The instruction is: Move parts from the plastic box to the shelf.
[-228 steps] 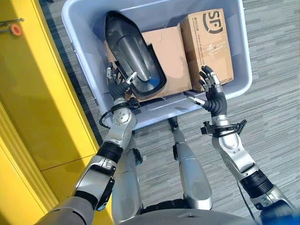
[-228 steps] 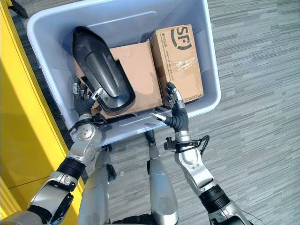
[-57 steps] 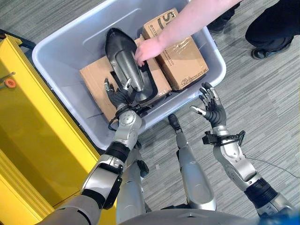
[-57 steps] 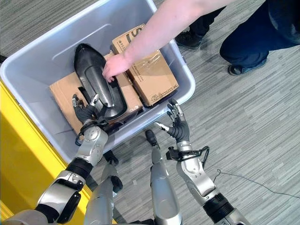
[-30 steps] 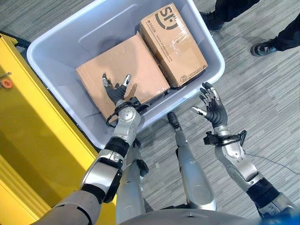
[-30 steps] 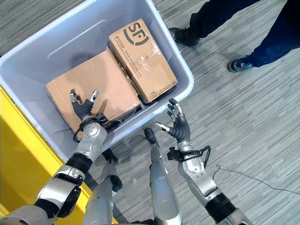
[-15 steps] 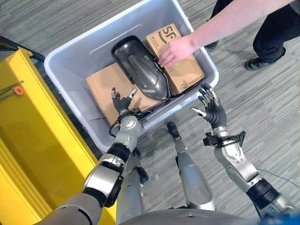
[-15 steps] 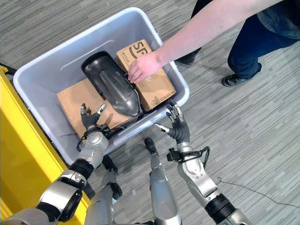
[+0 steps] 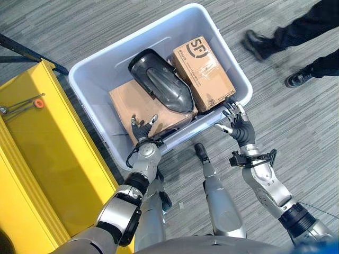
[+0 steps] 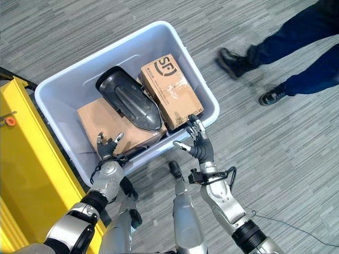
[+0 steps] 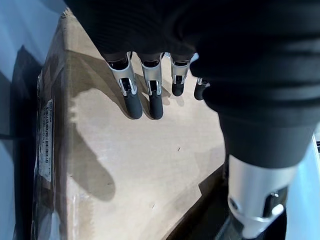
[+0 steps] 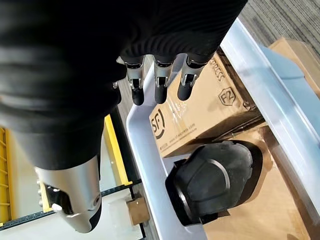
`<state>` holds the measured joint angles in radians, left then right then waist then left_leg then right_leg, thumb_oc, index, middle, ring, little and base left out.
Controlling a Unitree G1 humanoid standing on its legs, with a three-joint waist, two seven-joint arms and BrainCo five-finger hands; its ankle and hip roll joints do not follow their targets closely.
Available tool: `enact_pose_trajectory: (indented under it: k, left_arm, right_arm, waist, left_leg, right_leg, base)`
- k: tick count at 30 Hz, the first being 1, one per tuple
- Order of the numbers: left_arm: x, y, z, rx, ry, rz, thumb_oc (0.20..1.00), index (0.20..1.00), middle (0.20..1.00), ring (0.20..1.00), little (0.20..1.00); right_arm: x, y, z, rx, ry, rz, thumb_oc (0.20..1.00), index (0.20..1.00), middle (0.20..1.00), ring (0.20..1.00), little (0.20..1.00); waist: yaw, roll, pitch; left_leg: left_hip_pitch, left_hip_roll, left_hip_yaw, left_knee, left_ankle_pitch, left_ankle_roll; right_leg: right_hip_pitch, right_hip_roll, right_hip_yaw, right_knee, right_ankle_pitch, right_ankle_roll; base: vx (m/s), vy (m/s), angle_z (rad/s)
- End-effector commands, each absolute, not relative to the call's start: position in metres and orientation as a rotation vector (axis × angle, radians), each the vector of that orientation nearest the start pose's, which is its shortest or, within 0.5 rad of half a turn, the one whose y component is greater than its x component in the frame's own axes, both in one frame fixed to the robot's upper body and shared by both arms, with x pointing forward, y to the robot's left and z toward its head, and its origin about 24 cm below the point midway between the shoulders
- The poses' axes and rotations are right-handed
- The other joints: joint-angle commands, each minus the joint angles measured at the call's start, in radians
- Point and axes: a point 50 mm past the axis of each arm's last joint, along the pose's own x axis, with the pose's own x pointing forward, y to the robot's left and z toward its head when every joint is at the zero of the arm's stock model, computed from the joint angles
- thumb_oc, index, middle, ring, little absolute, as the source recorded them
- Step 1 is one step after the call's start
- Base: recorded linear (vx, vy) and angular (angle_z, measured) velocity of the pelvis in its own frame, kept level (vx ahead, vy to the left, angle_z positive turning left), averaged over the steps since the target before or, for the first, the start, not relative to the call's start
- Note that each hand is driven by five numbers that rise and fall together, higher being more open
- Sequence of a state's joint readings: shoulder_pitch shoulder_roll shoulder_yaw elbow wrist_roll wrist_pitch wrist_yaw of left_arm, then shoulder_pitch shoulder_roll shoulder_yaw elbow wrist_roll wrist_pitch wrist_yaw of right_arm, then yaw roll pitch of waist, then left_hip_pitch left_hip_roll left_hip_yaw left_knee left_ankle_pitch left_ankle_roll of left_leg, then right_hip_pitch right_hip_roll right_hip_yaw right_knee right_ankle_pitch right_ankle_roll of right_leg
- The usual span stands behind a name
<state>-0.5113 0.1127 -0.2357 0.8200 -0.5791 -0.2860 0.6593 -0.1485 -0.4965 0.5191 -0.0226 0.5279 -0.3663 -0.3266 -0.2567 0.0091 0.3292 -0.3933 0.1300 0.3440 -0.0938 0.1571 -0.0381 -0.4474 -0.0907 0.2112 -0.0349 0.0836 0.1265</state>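
Nothing looks moved yet: the black part (image 9: 160,80) and two cardboard boxes (image 9: 204,72) lie in the plastic box (image 9: 100,58) at upper centre, the left hand (image 9: 142,128) and right hand (image 9: 237,125) spread-fingered and empty at its near rim, the yellow shelf (image 9: 37,153) holding a couple of small tools.

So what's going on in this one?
The robot stands over a grey plastic box holding a black moulded part lying on one of two cardboard boxes. Its left hand is open over the plain cardboard box; its right hand is open at the box's near rim. Neither holds anything. A person's legs show nearby.
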Motion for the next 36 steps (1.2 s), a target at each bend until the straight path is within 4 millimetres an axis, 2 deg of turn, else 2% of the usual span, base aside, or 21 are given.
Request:
enact_pose_trajectory:
  k: [1, 12, 17, 19, 21, 22, 24, 25, 27, 28, 31, 32, 36]
  left_arm:
    - [0.339, 0.149, 0.024, -0.269, 0.167, 0.551, 1.0, 1.0, 1.0, 1.0, 1.0]
    - [0.341, 0.151, 0.047, -0.252, 0.033, 0.53, 1.0, 1.0, 1.0, 1.0, 1.0]
    - [0.341, 0.15, 0.055, -0.289, -0.011, 0.511, 1.0, 1.0, 1.0, 1.0, 1.0]
    - [0.34, 0.15, 0.059, -0.319, -0.034, 0.491, 1.0, 1.0, 1.0, 1.0, 1.0]
    - [0.336, 0.149, 0.06, -0.33, -0.054, 0.444, 1.0, 1.0, 1.0, 1.0, 1.0]
    - [0.33, 0.149, 0.059, -0.334, -0.07, 0.397, 1.0, 1.0, 1.0, 1.0, 1.0]
    - [0.325, 0.151, 0.058, -0.33, -0.077, 0.377, 1.0, 1.0, 1.0, 1.0, 1.0]
    - [0.32, 0.155, 0.057, -0.306, -0.086, 0.356, 1.0, 1.0, 1.0, 1.0, 1.0]
    - [0.318, 0.157, 0.056, -0.299, -0.089, 0.342, 1.0, 1.0, 1.0, 1.0, 1.0]
    - [0.314, 0.162, 0.053, -0.252, -0.087, 0.313, 1.0, 1.0, 1.0, 1.0, 1.0]
    - [0.309, 0.175, 0.053, -0.206, -0.103, 0.3, 1.0, 1.0, 1.0, 1.0, 1.0]
    - [0.304, 0.18, 0.053, -0.188, -0.113, 0.278, 1.0, 1.0, 1.0, 1.0, 1.0]
    - [0.297, 0.185, 0.055, -0.208, -0.134, 0.244, 1.0, 1.0, 1.0, 1.0, 1.0]
  right_arm:
    - [0.251, -0.148, 0.096, 0.129, -0.308, 0.182, 1.0, 1.0, 1.0, 1.0, 1.0]
    - [0.251, -0.15, 0.095, 0.121, -0.311, 0.168, 1.0, 1.0, 1.0, 1.0, 1.0]
    - [0.253, -0.148, 0.099, 0.105, -0.333, 0.176, 1.0, 1.0, 1.0, 1.0, 1.0]
    - [0.256, -0.147, 0.107, 0.093, -0.372, 0.183, 1.0, 1.0, 1.0, 1.0, 1.0]
    - [0.261, -0.144, 0.119, 0.061, -0.423, 0.204, 1.0, 1.0, 1.0, 1.0, 1.0]
    - [0.266, -0.139, 0.138, 0.026, -0.506, 0.224, 1.0, 1.0, 1.0, 1.0, 1.0]
    - [0.269, -0.137, 0.151, -0.019, -0.567, 0.228, 1.0, 1.0, 1.0, 1.0, 1.0]
    - [0.272, -0.135, 0.165, -0.068, -0.627, 0.242, 1.0, 1.0, 1.0, 1.0, 1.0]
    - [0.274, -0.133, 0.171, -0.107, -0.652, 0.243, 1.0, 1.0, 1.0, 1.0, 1.0]
    - [0.28, -0.13, 0.185, -0.177, -0.706, 0.257, 1.0, 1.0, 1.0, 1.0, 1.0]
    - [0.288, -0.127, 0.201, -0.262, -0.758, 0.268, 1.0, 1.0, 1.0, 1.0, 1.0]
    - [0.293, -0.125, 0.213, -0.315, -0.798, 0.271, 1.0, 1.0, 1.0, 1.0, 1.0]
    - [0.307, -0.121, 0.24, -0.479, -0.875, 0.261, 1.0, 1.0, 1.0, 1.0, 1.0]
  waist:
    - [0.014, -0.01, 0.002]
    - [0.018, -0.009, 0.01]
    - [0.022, -0.011, 0.009]
    - [0.026, -0.012, 0.006]
    - [0.036, -0.013, 0.002]
    - [0.048, -0.012, -0.004]
    - [0.055, -0.014, -0.008]
    - [0.064, -0.016, -0.015]
    - [0.067, -0.016, -0.019]
    - [0.08, -0.02, -0.026]
    - [0.096, -0.026, -0.033]
    - [0.108, -0.032, -0.037]
    - [0.126, -0.045, -0.039]
  left_leg:
    - [0.215, 0.097, -0.04, 0.007, -0.074, -0.137]
    - [0.22, 0.098, -0.038, 0.007, -0.077, -0.133]
    - [0.221, 0.097, -0.04, 0.007, -0.08, -0.131]
    - [0.221, 0.097, -0.044, 0.007, -0.078, -0.13]
    - [0.223, 0.097, -0.05, 0.007, -0.078, -0.127]
    - [0.228, 0.096, -0.057, 0.007, -0.077, -0.125]
    - [0.232, 0.096, -0.063, 0.007, -0.078, -0.124]
    - [0.235, 0.097, -0.073, 0.007, -0.077, -0.123]
    - [0.235, 0.096, -0.077, 0.007, -0.078, -0.122]
    - [0.237, 0.097, -0.087, 0.007, -0.078, -0.12]
    - [0.235, 0.096, -0.098, 0.007, -0.075, -0.118]
    - [0.235, 0.1, -0.103, 0.007, -0.074, -0.117]
    - [0.228, 0.107, -0.114, 0.007, -0.069, -0.116]
  right_leg:
    - [-0.024, -0.027, -0.054, 0.006, 0.119, 0.061]
    - [-0.026, -0.022, -0.048, 0.011, 0.111, 0.056]
    - [-0.025, -0.021, -0.052, 0.013, 0.11, 0.055]
    - [-0.022, -0.021, -0.054, 0.013, 0.108, 0.056]
    - [-0.015, -0.023, -0.06, 0.014, 0.104, 0.056]
    - [-0.002, -0.025, -0.067, 0.016, 0.1, 0.057]
    - [0.006, -0.028, -0.074, 0.018, 0.098, 0.058]
    - [0.014, -0.031, -0.082, 0.019, 0.095, 0.058]
    - [0.018, -0.033, -0.087, 0.019, 0.094, 0.058]
    - [0.029, -0.037, -0.095, 0.02, 0.09, 0.058]
    - [0.035, -0.038, -0.103, 0.023, 0.088, 0.056]
    - [0.04, -0.036, -0.108, 0.024, 0.086, 0.056]
    - [0.044, -0.032, -0.118, 0.03, 0.082, 0.053]
  base:
    - [0.0, 0.0, 0.0]
    - [0.0, 0.0, 0.0]
    - [0.0, 0.0, 0.0]
    - [0.0, 0.0, 0.0]
    - [0.01, 0.0, 0.03]
    - [0.02, 0.009, 0.09]
    - [0.02, 0.003, 0.16]
    - [0.0, -0.005, 0.17]
    - [0.01, -0.005, 0.15]
    - [0.02, -0.015, 0.18]
    - [0.01, -0.007, 0.15]
    - [0.02, -0.011, 0.12]
    - [0.0, -0.011, 0.12]
